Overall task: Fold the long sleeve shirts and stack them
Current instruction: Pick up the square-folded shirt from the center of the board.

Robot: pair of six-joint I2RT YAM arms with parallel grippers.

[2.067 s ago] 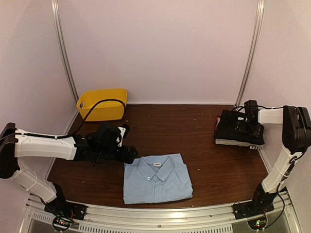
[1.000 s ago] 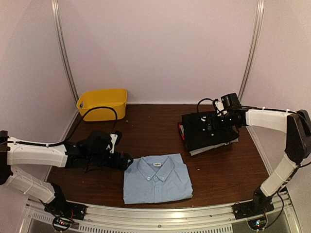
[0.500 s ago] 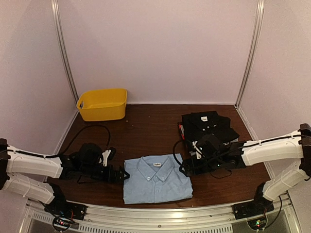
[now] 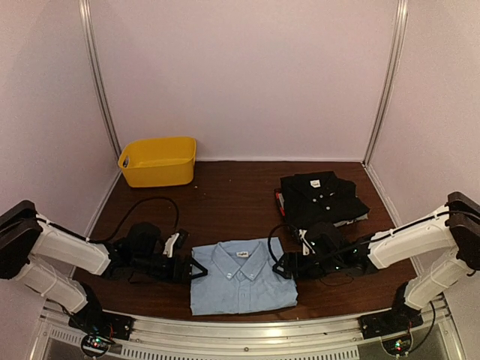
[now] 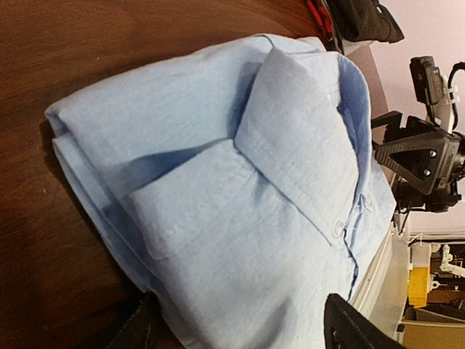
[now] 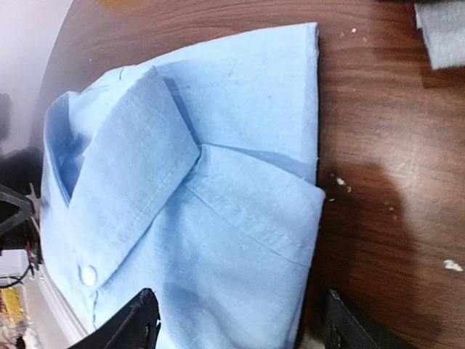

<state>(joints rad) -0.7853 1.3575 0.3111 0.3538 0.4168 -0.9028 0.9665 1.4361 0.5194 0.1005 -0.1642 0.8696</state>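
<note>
As light blue shirt (image 4: pixel 241 279) lies folded, left gripper (image 4: pixel 197 270), right gripper (image 4: pixel 279 266) straddle its edges, spread wide.

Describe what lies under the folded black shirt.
Only the edge of a pale grey shirt shows beneath the black shirt, at its right side, and a red edge at its left; the rest is covered.
</note>
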